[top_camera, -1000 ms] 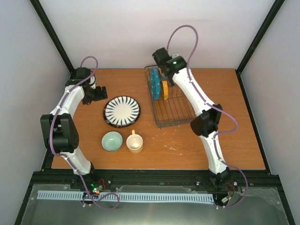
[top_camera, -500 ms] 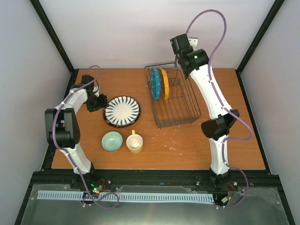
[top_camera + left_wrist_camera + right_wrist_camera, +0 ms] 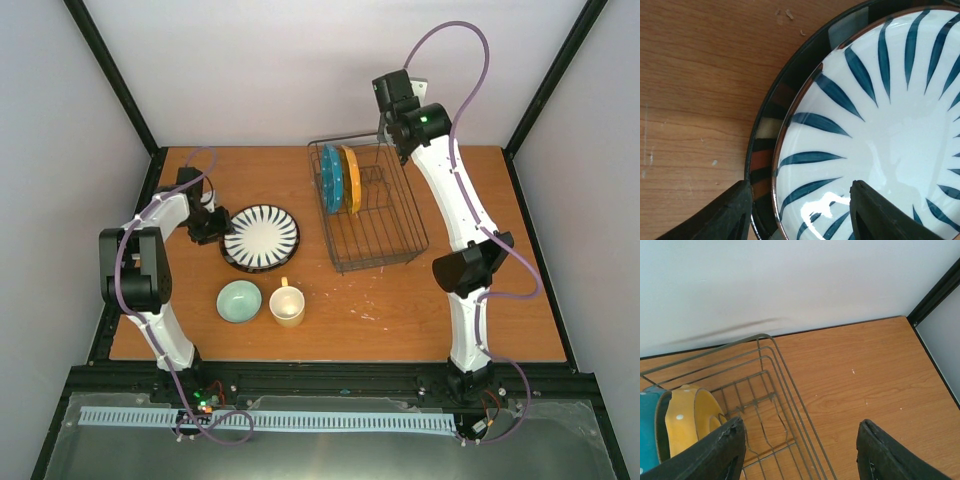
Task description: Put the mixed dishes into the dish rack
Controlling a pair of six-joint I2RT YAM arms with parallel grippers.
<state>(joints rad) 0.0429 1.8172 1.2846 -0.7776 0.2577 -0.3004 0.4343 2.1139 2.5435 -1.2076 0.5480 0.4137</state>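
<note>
Nearest you, the bowl [image 3: 239, 301] and mug [image 3: 287, 305] sit side by side on the table [image 3: 520, 260], not yet loaded. Beyond them the striped plate [image 3: 880, 115] lies flat, with your left gripper [image 3: 799, 200] spread across its rim: one finger outside over the table, the other over the glazed inside. Expect it to be stiff, glossy, slippery and breakable. Close squarely on the rim, deep enough that it cannot pivot out. A dark band rings it; whether that is a second plate beneath, you cannot tell. Farther back, the rack [image 3: 385, 235] holds the teal plate [image 3: 331, 180] and yellow plate [image 3: 350, 178] on edge. Your right gripper [image 3: 800, 432] hangs empty, fingers wide, above its far corner.
</note>
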